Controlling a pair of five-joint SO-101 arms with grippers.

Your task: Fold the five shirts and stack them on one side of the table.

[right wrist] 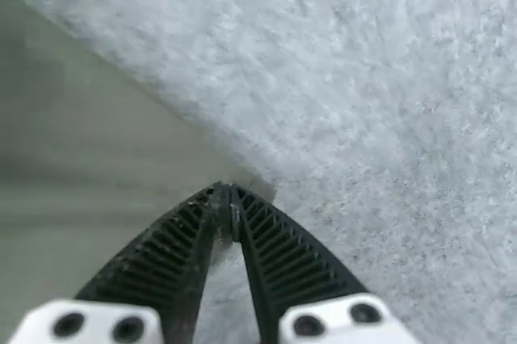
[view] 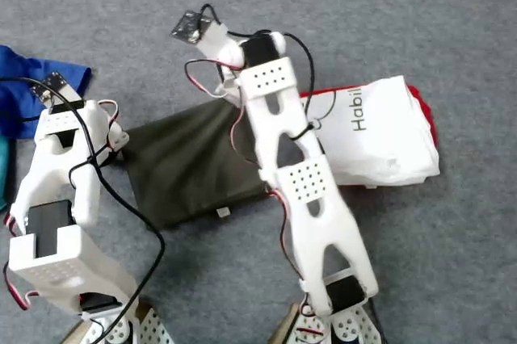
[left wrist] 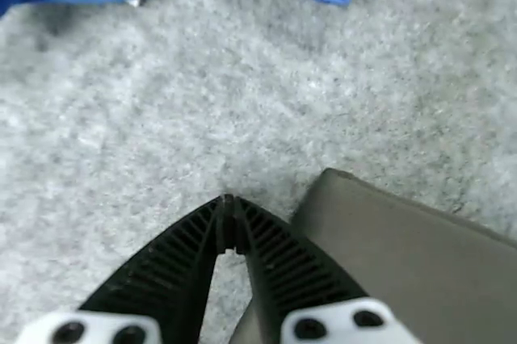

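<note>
Grey cloth covers the table (view: 452,239), where from above we see an olive shirt (view: 190,166) folded at the centre, a white shirt (view: 380,130) on a red shirt (view: 426,118) to its right, and a blue shirt (view: 24,94) at far left. The left wrist shows us the left gripper (left wrist: 229,227), fingers together over bare table beside the olive shirt's corner. The right wrist shows us the right gripper (right wrist: 226,207), fingers together at that shirt's edge.

Olive shirt (view: 190,162) folded flat, mid-worktop (view: 452,263). White shirt (view: 380,130) folded, stacked on red shirt (view: 424,114), right side. Blue shirt (view: 24,86) crumpled, far left edge.
</note>
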